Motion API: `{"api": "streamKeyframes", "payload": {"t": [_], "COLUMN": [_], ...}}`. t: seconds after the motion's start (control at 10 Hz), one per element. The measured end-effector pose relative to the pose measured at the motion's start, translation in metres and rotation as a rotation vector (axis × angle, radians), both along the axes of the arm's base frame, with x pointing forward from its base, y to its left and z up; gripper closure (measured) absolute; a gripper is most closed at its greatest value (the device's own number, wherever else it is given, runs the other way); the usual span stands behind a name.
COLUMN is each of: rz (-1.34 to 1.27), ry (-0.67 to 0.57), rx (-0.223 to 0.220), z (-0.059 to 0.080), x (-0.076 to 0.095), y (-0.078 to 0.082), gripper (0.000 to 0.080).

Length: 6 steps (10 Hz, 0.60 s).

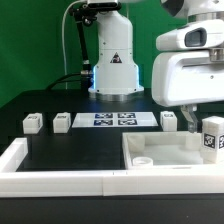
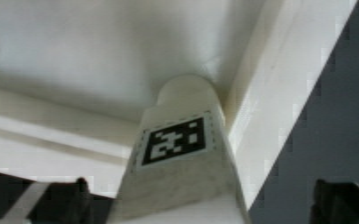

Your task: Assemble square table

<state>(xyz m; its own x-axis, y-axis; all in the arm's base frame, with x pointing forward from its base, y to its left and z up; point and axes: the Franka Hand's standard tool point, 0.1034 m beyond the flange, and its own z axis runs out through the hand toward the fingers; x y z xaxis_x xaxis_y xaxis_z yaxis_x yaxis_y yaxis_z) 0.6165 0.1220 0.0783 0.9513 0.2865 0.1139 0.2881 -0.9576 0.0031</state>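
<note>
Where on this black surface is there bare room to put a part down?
The widest bare patch is the black surface bordered by the leftmost leg, the marker board, the white rail and the square slab. It is crowded on the exterior view's right: the slab, the tagged leg and the leg behind the slab sit close together there.

- Black worktop [image 1: 80, 150], centre of the frame.
- White square slab [image 1: 175, 150], lower right.
- White legs [image 1: 33, 123], each bearing black-and-white tags.
- White marker board [image 1: 113, 119], four black-and-white tags.
- Green backdrop [image 1: 30, 40], upper left.
</note>
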Motion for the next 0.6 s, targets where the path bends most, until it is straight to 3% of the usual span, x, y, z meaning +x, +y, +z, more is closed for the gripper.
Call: {"api": "streamKeyframes", "payload": {"t": [0.1, 0.2, 0.3, 0.6], "rz": [0.0, 0.0, 0.0, -0.026], "ry": [0.0, 0.0, 0.0, 0.001], "rx": [0.0, 0.0, 0.0, 0.003], "z": [-0.0001, -0.0002, -0.0003, -0.0003], "x": [0.0, -0.0001, 0.0, 0.0], "y": [-0.0001, -0.0002, -0.0003, -0.0003], "gripper": [0.0246, 0.0428, 0.0509, 0.0509]}}
